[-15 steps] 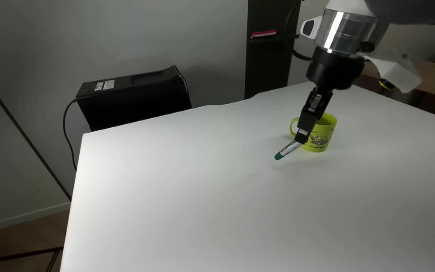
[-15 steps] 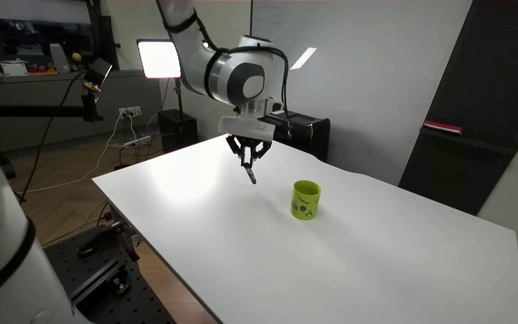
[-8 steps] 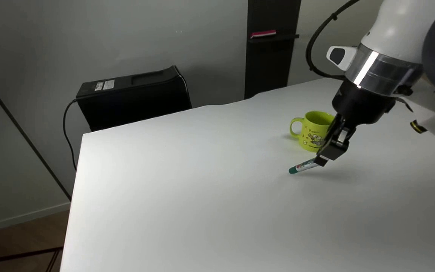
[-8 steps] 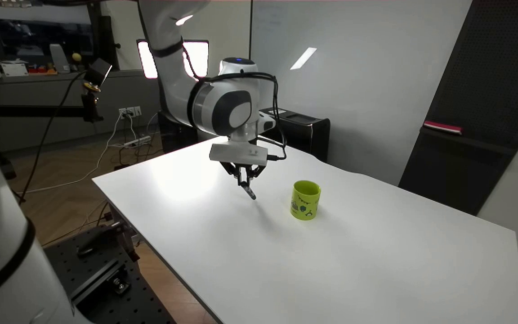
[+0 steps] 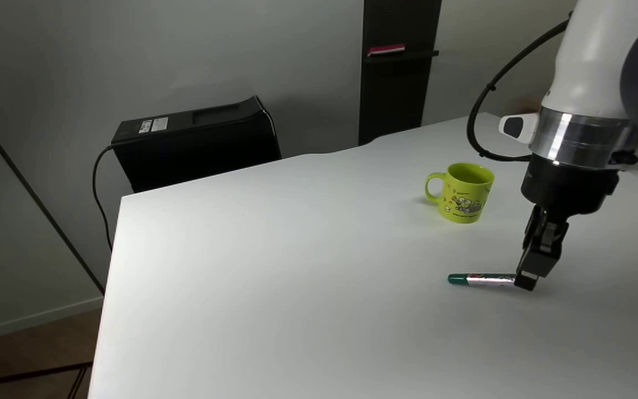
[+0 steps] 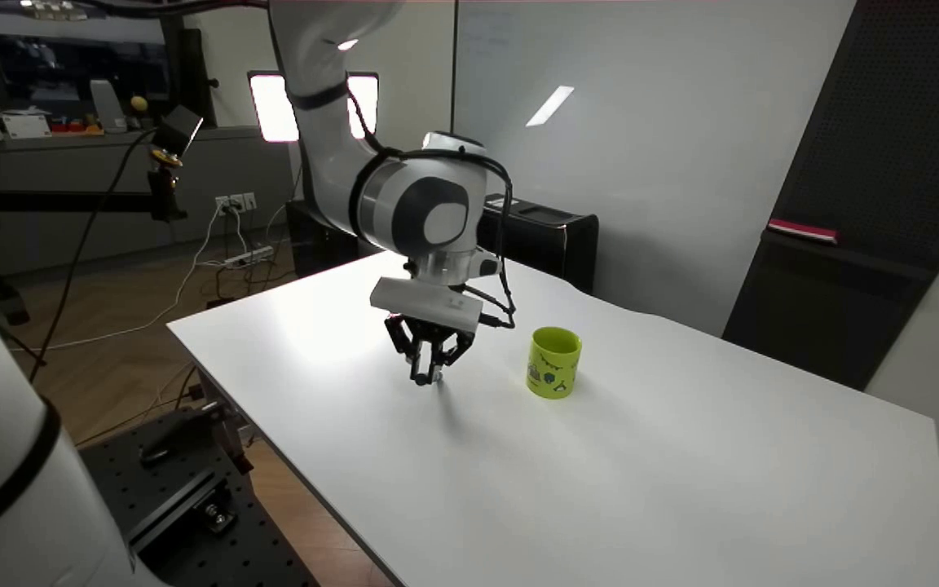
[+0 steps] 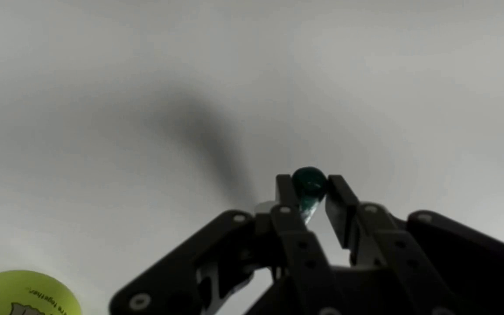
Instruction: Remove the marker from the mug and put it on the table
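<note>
The marker, white with a green end [image 5: 488, 280], is outside the mug and lies nearly level, low over the table. Whether it touches the table I cannot tell. My gripper [image 5: 525, 281] is shut on it near one end; the rest sticks out to the left in that exterior view. In the wrist view a dark green end of the marker [image 7: 309, 181] shows between the fingertips [image 7: 307, 188]. In an exterior view the gripper [image 6: 425, 378] mostly hides it. The yellow-green mug [image 5: 463, 194] stands upright behind the gripper, apart from it; it also shows in an exterior view [image 6: 553, 363] and the wrist view [image 7: 24, 293].
The white table [image 5: 252, 288] spreads around the mug and marker. A black box-shaped machine [image 5: 197, 141] stands beyond the table's far edge. A black cabinet [image 6: 844, 269] with a red item stands behind. A bright lamp panel [image 6: 274, 106] is behind the arm.
My gripper has come down and away from the mug with the marker in it. The marker has turned from slanting to nearly level. The mug has not moved.
</note>
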